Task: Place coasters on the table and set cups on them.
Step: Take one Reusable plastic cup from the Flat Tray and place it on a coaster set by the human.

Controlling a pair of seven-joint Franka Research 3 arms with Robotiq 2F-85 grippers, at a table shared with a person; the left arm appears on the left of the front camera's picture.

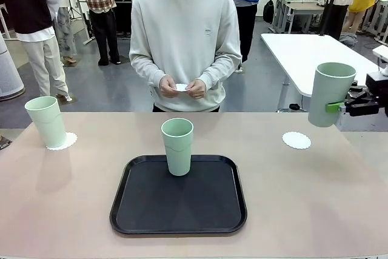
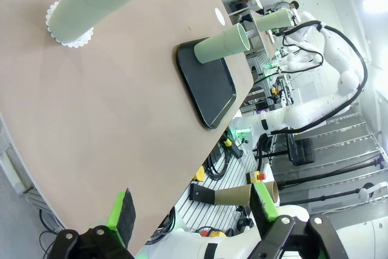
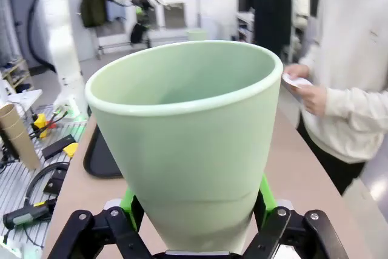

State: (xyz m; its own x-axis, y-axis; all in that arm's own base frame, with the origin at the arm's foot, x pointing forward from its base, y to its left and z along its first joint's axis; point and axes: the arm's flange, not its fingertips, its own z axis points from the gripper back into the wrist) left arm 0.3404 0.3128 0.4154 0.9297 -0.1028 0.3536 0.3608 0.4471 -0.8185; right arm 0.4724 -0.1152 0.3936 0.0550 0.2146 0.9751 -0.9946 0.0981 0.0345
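Presently:
- Right gripper [image 1: 335, 107]: clamped on the lower wall of the first cup [image 1: 330, 86]. The arm reaches in level from the right and holds the cup upright, raised off the table [image 1: 315, 198], to the right of the bare coaster [image 1: 296, 140].
- Left gripper [image 2: 191, 205]: fingers apart with nothing between them, poised by the table's edge.
- Second cup [image 1: 46, 121]: upright on the far-left coaster [image 1: 65, 142].
- Third cup [image 1: 177, 146]: upright at the far side of the black tray [image 1: 178, 216].
- Person's hands [image 1: 168, 86]: together at the waist, holding the third coaster [image 1: 181, 87].
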